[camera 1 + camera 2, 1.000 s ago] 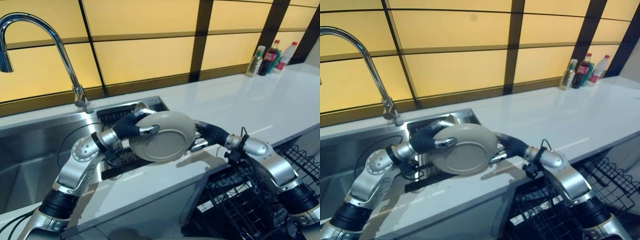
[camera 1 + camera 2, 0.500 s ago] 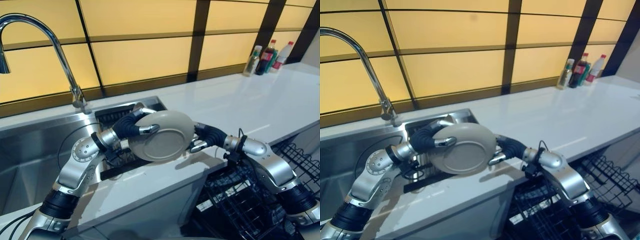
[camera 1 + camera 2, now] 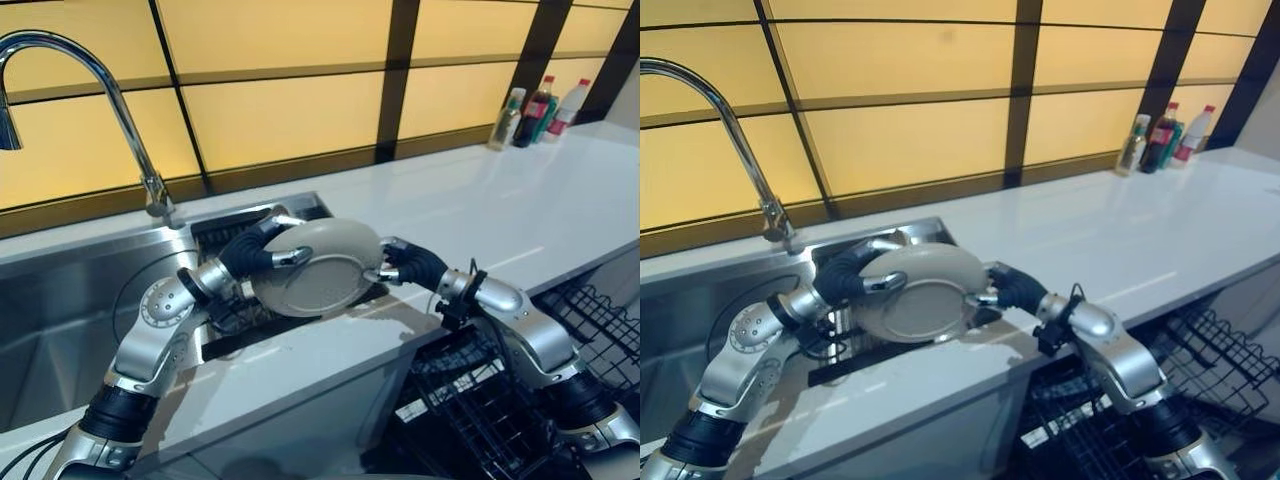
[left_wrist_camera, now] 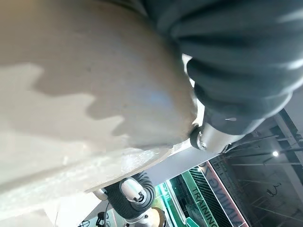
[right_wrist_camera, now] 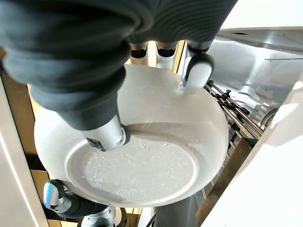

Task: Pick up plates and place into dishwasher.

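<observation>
The grey plate [image 3: 314, 267] is held in the air between both hands, above the sink [image 3: 60, 310] edge and the white tabletop [image 3: 480, 215]. The left hand [image 3: 258, 253] pinches its one rim, the right hand [image 3: 400, 266] pinches the opposite rim, fingers curled on it

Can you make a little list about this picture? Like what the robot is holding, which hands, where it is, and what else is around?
holding: a round grey plate
hands: left hand and right hand, one on each side of its rim
plate tilt: underside faces the camera
where: over the sink edge and white counter
dishwasher rack: black wire, lower right, no plate visible in it
also around: faucet, bottles in far corner
</observation>
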Robot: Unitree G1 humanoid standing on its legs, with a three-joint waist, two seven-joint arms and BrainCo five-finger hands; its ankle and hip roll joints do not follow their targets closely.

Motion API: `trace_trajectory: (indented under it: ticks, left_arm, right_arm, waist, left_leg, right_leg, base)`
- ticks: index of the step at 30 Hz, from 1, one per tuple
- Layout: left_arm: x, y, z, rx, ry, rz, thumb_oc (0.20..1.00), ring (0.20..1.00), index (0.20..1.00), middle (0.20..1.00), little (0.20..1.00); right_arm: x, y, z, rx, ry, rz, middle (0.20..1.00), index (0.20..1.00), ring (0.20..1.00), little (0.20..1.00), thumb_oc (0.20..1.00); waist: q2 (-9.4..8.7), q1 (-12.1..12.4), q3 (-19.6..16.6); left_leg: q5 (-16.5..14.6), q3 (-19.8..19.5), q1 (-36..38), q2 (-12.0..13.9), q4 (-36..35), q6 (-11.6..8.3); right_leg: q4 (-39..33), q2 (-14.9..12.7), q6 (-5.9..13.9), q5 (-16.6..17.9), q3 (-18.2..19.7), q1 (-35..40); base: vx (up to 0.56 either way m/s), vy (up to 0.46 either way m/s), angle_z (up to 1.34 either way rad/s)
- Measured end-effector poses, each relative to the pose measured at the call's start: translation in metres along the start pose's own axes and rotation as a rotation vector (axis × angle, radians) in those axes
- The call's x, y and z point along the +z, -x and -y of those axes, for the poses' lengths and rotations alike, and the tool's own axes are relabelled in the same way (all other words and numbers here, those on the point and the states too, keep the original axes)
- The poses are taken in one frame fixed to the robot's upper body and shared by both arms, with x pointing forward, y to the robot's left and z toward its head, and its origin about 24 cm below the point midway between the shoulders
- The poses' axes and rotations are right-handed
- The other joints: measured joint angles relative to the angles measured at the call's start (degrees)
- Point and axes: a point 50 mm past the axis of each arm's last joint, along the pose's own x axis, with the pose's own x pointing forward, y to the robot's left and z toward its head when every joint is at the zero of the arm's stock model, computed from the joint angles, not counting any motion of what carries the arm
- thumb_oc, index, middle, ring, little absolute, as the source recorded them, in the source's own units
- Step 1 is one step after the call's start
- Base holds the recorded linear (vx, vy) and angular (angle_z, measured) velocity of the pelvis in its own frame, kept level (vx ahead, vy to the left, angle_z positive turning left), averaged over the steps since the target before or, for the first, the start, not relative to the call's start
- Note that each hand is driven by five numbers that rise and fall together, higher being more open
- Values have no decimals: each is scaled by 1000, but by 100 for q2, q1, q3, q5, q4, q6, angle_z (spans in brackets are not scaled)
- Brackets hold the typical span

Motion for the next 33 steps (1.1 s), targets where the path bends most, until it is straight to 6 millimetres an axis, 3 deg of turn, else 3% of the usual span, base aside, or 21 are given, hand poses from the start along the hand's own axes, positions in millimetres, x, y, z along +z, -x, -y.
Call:
trace_trajectory:
  ticks: [17, 19, 33]
  left_arm:
    - [-1, 0, 0, 11, 6, 2, 200, 200, 200, 200, 200]
    - [-1, -1, 0, 25, 13, 4, 1000, 1000, 1000, 1000, 1000]
    - [-8, -6, 0, 177, 89, 27, 1000, 1000, 1000, 1000, 1000]
  right_arm:
    - [0, 0, 0, -7, 0, 5, 200, 200, 200, 200, 200]
    - [1, 0, 1, -13, 2, 6, 200, 200, 200, 200, 200]
    - [4, 2, 6, -66, 46, 16, 200, 200, 200, 200, 200]
  waist:
    - [16, -2, -11]
    - [16, -3, -12]
    - [10, -31, -15]
  left_leg:
    - [0, 33, 24, 4, 0, 0]
    - [0, 39, 26, 5, 0, 0]
    - [-6, 170, 75, 37, -2, -9]
  right_leg:
    - [3, 24, -3, 16, 45, 2]
    - [2, 24, -4, 22, 52, 1]
    - [-1, 64, -18, 56, 194, -20]
  base:
    - [0, 0, 0]
    - [0, 0, 0]
    - [-32, -4, -5]
